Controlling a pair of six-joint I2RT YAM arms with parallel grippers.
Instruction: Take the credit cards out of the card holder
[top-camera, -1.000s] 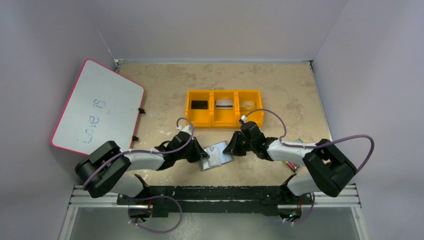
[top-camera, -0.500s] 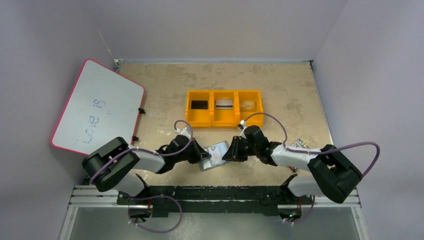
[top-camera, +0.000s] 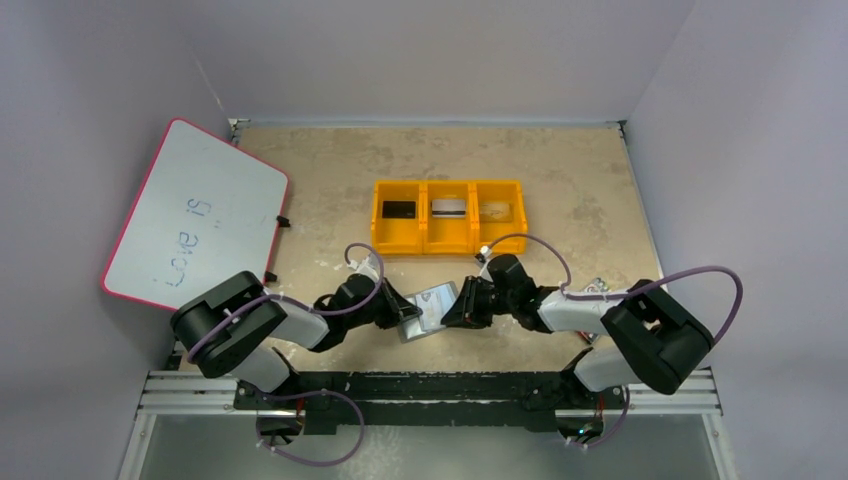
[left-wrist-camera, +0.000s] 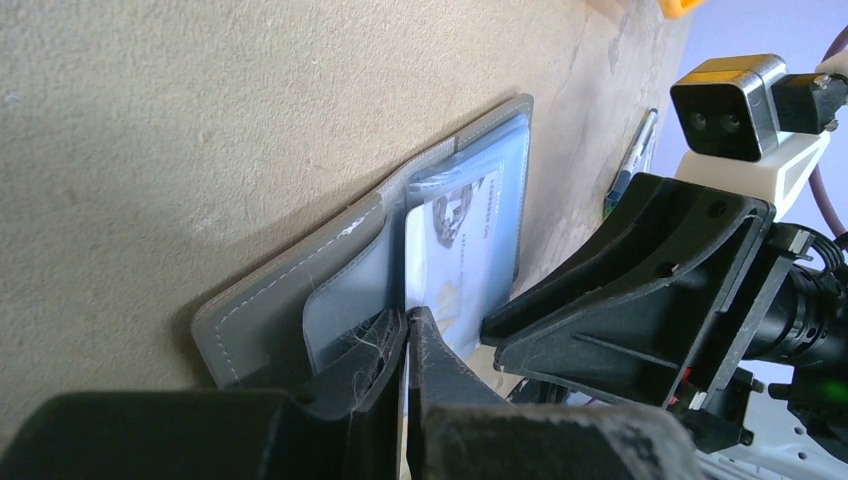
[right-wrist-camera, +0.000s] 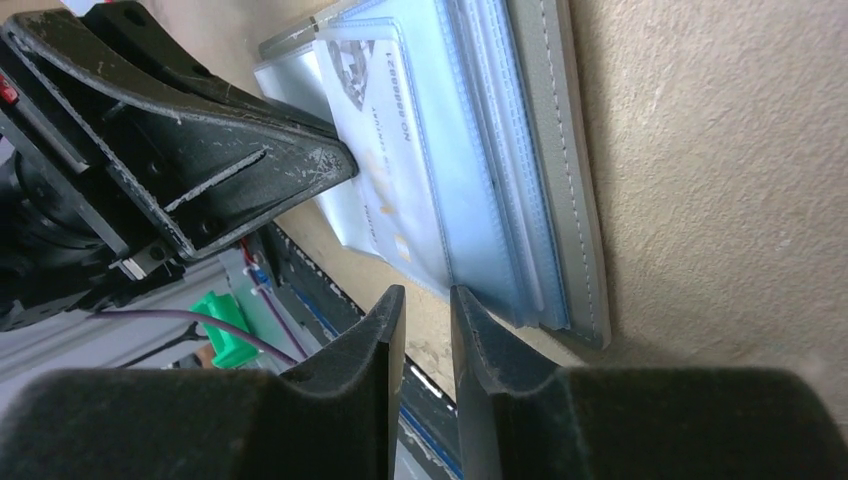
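- Top view, lower centre: left gripper (top-camera: 404, 312) was pinched shut on a sleeve of the open holder (top-camera: 434, 303).
- At its right edge, right gripper (top-camera: 448, 318) stood narrowly parted, empty.

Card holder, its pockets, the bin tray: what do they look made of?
Card holder: matte grey leather or imitation, going by the stitched edge. Pockets: soft clear plastic, glossy and bluish, seen as thin stacked see-through sheets. Bin tray: rigid yellow plastic, smooth, probably moulded, with thin dividing walls.
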